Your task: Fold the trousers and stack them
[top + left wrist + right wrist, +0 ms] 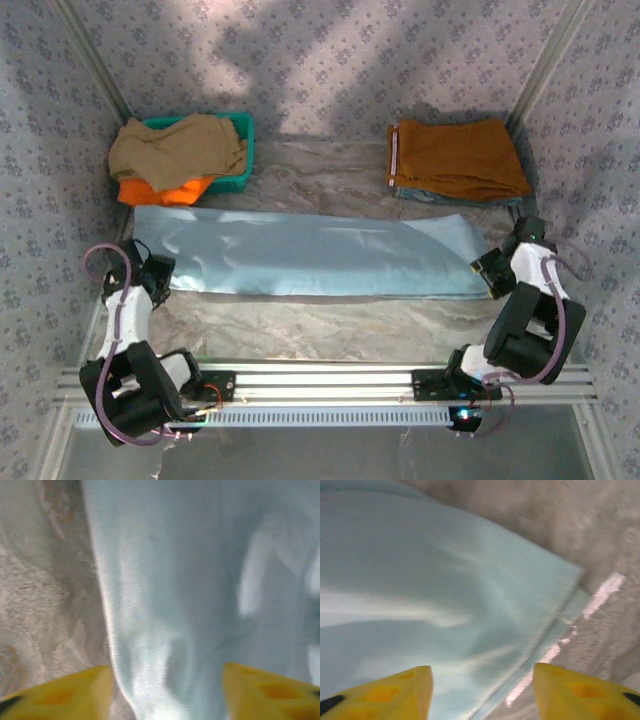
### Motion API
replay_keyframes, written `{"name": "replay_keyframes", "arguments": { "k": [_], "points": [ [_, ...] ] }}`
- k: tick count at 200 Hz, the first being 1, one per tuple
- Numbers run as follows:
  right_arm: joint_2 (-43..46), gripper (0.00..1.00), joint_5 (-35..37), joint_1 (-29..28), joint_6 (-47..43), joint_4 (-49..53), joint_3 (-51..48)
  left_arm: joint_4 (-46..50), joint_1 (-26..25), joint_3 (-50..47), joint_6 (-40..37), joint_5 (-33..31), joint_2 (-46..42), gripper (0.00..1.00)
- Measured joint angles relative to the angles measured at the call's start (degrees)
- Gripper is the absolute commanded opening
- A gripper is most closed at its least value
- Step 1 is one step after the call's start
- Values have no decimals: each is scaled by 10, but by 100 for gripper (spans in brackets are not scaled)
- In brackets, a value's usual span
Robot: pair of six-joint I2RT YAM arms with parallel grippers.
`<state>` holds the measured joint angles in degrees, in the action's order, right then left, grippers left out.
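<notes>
The pale sky-blue trousers [310, 255] lie flat across the table as one long band, left to right. My left gripper [160, 272] sits at their left end, open; its yellow fingers [65, 695] straddle the fabric's edge [165, 605], which bulges up between them. My right gripper [487, 268] is at the right end, also open, with its yellow fingers [395, 692] spread over the trousers' corner edge [445, 590] and nothing pinched.
A teal basket [243, 150] at the back left holds tan and bright orange garments [175, 150]. Folded rust-orange brown trousers [455, 158] lie at the back right. Patterned walls close in the sides. A metal rail [330, 378] runs along the near edge.
</notes>
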<state>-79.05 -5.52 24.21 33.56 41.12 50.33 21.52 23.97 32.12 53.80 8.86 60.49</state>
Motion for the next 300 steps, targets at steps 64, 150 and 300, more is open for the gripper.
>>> {"name": "replay_keyframes", "arguments": {
  "k": [64,150,300],
  "points": [
    [-217,70,73,-113,-86,6,253,15,-17,57,-8,13,21,77],
    [-288,0,-16,-100,-150,0,261,25,-23,78,-17,28,52,75],
    [-206,63,100,-659,47,111,259,24,-28,79,-19,55,43,76]
  ]
}}
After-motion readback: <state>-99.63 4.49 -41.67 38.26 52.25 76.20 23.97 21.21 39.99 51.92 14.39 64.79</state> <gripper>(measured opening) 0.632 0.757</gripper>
